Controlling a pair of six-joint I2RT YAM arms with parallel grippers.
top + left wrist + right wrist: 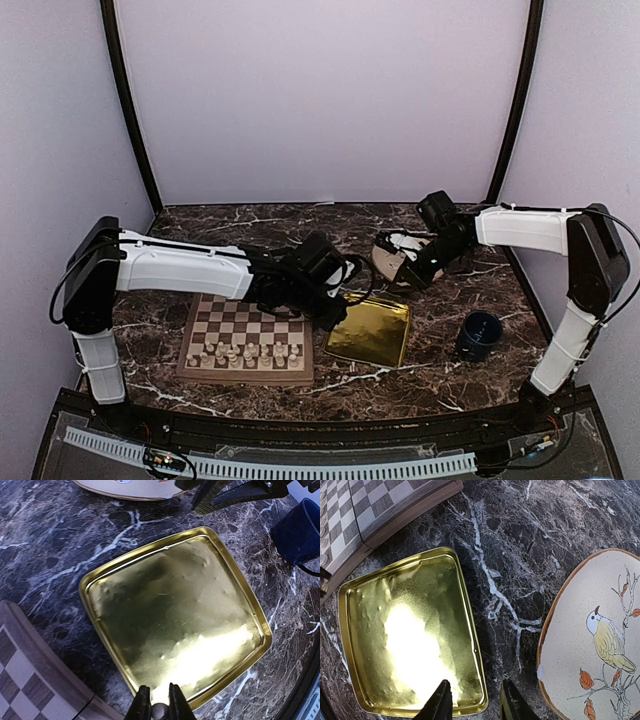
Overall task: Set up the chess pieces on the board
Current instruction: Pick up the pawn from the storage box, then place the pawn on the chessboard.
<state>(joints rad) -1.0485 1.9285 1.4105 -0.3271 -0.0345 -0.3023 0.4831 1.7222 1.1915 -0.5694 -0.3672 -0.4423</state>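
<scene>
Left jaws (160, 706) are pinched narrow on a small cream-white chess piece (159, 711), of which only a rounded bit shows between the fingers, and they hang over the nearest rim of a shiny gold rectangular metal tray (175, 620) that spreads out ahead of them. To their left lies the corner of the square wooden chessboard with dark brown and light tan checks (30, 665); ahead and to their right stands a dark blue cup (300, 530), and beyond the tray's far rim is the edge of a cream ceramic plate with a painted bird (125, 487). Right jaws (476, 702) stand partly apart with nothing between them, above the dark marble desk (520, 555), the tray's corner just under their left finger and the plate close on their right. Far ahead and left of them is the chessboard, where the other cream-white chess pieces (250, 352) stand in two rows along the side nearest the arms' bases
</scene>
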